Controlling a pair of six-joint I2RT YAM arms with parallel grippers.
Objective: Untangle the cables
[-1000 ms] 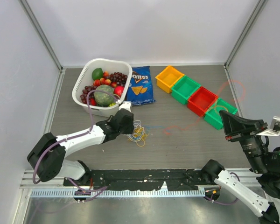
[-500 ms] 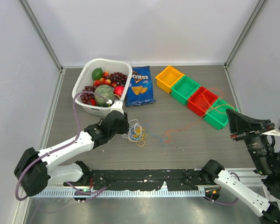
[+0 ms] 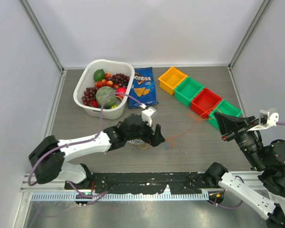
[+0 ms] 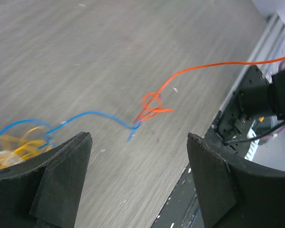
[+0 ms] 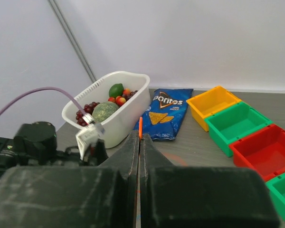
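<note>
The left gripper [image 4: 138,142] is spread wide, low in front of the white basket [image 3: 85,102], with the cables [image 4: 19,145] bundled beside it. The right gripper [image 5: 139,145], far right of the basket, has its fingers pressed together, pinching the orange cable [image 5: 140,127], apparently knotted to the blue one [image 4: 85,115].

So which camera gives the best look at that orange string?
The left wrist view: the orange string is sharp there, its loop tangled with the blue string. From the top view it is only a faint line on the table. The right wrist view shows just a short orange tip poking up from the shut right gripper.
</note>
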